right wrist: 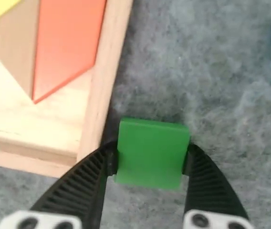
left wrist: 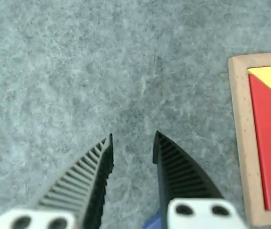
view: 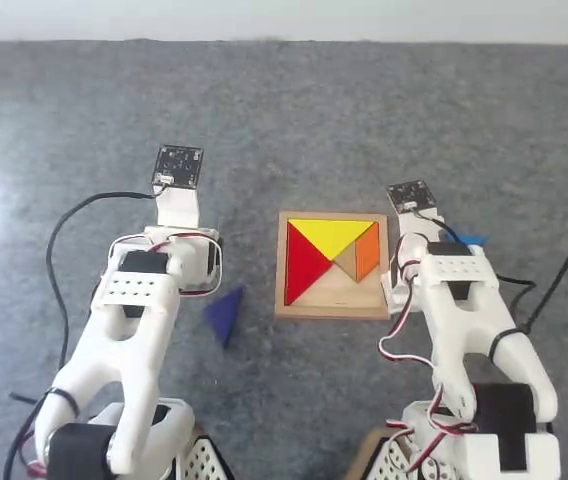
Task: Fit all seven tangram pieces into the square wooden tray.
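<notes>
Mid-bench, the right claw [right wrist: 150, 153] pinches the green square [right wrist: 151, 140] just beside the wooden tray's [right wrist: 104, 81] outer wall, near a corner. The left claw [left wrist: 133, 137] hangs spread over bare bench across the tray. Inside lie a yellow triangle [view: 332, 236], red triangle [view: 304, 268], orange piece [view: 367, 252] and tan piece [view: 345, 263]. A dark blue triangle [view: 225, 313] lies outside.

The high camera looks down at a slant on the counter [view: 264, 100], tray [view: 330, 312] in the middle. The wrist cameras sit close behind the left hand [left wrist: 133, 137] and right hand [right wrist: 151, 149], looking down; both see the tray's edge.
</notes>
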You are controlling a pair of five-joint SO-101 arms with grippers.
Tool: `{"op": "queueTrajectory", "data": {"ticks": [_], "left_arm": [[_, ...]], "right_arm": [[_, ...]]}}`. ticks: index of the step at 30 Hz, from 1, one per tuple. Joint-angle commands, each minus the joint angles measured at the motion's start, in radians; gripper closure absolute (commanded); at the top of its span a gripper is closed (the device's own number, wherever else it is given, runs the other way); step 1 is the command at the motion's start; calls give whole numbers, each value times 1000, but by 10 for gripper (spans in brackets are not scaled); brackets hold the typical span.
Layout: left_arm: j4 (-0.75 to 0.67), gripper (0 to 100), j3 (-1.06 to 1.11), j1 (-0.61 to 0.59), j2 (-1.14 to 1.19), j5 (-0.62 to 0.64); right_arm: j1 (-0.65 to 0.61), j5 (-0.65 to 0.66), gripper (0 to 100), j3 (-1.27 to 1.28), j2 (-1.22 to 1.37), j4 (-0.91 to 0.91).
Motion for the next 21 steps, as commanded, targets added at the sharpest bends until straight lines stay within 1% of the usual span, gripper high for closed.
{"op": "queueTrajectory", "data": {"ticks": [1,5,10,12,17,21], "left_arm": [[-21,870,-7,0,-32,11],[-21,870,-7,0,-32,11],[-21,870,-7,0,-32,11],[-23,870,-7,0,-32,11],[-23,870,-7,0,-34,11],[-23,870,-7,-2,-34,11]], "right_arm": [[-16,-21,821,-49,16,-16],[-13,-20,847,-57,28,-7],[64,-12,868,-63,25,-5],[82,15,868,-69,25,-4],[84,43,868,-74,22,30],[79,43,868,-74,-42,53]]}}
